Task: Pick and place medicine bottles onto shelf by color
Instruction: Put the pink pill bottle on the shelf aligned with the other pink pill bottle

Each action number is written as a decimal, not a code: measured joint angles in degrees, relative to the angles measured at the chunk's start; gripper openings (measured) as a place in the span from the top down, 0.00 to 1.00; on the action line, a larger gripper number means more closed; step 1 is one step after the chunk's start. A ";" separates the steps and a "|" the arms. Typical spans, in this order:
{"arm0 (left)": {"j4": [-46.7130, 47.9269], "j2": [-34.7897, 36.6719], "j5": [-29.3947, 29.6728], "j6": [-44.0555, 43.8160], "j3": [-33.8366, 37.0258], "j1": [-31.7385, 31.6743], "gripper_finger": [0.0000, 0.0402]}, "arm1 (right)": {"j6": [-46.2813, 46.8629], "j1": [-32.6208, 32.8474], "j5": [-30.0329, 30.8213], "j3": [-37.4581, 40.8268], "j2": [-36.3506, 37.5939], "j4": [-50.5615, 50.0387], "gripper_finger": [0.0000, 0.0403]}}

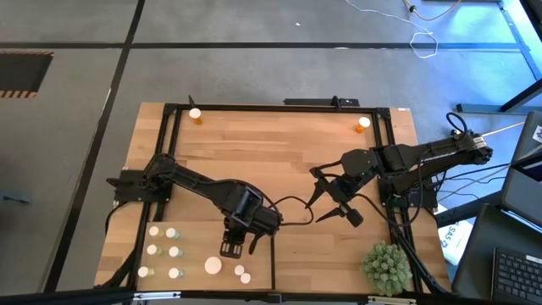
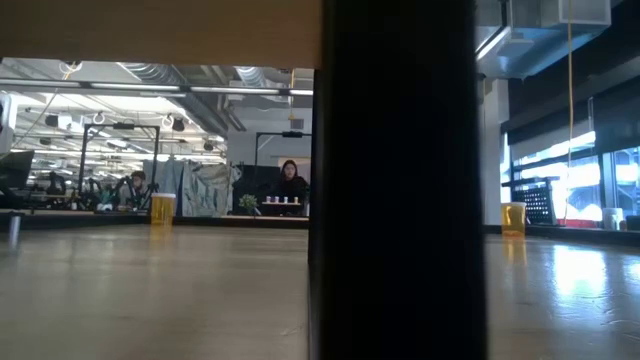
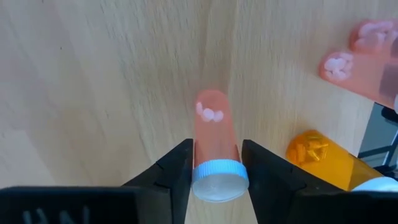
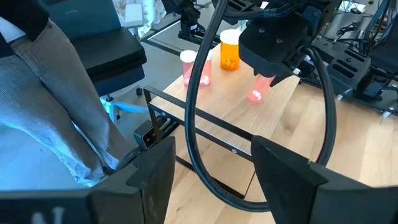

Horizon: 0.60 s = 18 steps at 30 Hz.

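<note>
A pink translucent medicine bottle point(image 3: 213, 134) with a white cap stands upright between the fingers of my left gripper point(image 1: 230, 248), which points down over the pale shelf point(image 1: 196, 241) at the table's near left. Several white-capped bottles point(image 1: 164, 252) stand on the shelf to the left of it, and three more point(image 1: 212, 265) stand just nearer. Two orange bottles point(image 1: 196, 114) point(image 1: 363, 124) stand at the far edge. My right gripper point(image 1: 334, 202) hangs open above the table right of the middle, holding nothing. My left gripper has the bottle's white cap point(image 3: 219, 178) pinched between its two fingers point(image 3: 180, 171), one on each side. The fingers come from above, pointing down. The bottle is upright below them, its bottom point(image 4: 254, 95) at the board; whether it rests there I cannot tell.
A thin dark divider point(image 1: 273, 254) bounds the shelf on its right. An orange bottle point(image 3: 323, 158) and pink bottles point(image 3: 364, 53) stand close beside the held one. A spiky green plant ball point(image 1: 389, 267) sits at the near right. A black frame point(image 1: 279, 106) rims the table.
</note>
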<state>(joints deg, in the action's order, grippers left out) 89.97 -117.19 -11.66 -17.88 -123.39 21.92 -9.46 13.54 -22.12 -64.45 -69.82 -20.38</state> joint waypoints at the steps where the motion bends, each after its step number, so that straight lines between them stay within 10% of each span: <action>1: 0.01 0.00 -0.08 -0.10 0.00 -0.06 0.67 | -0.02 0.00 0.01 0.00 0.00 0.00 0.47; 18: -2.90 0.00 -6.62 -1.49 0.00 -0.67 0.67 | -0.04 0.00 0.00 0.00 0.00 0.00 0.47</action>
<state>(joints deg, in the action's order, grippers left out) 87.07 -117.19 -18.28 -19.38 -123.39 21.26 -9.50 13.54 -22.12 -64.45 -69.82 -20.38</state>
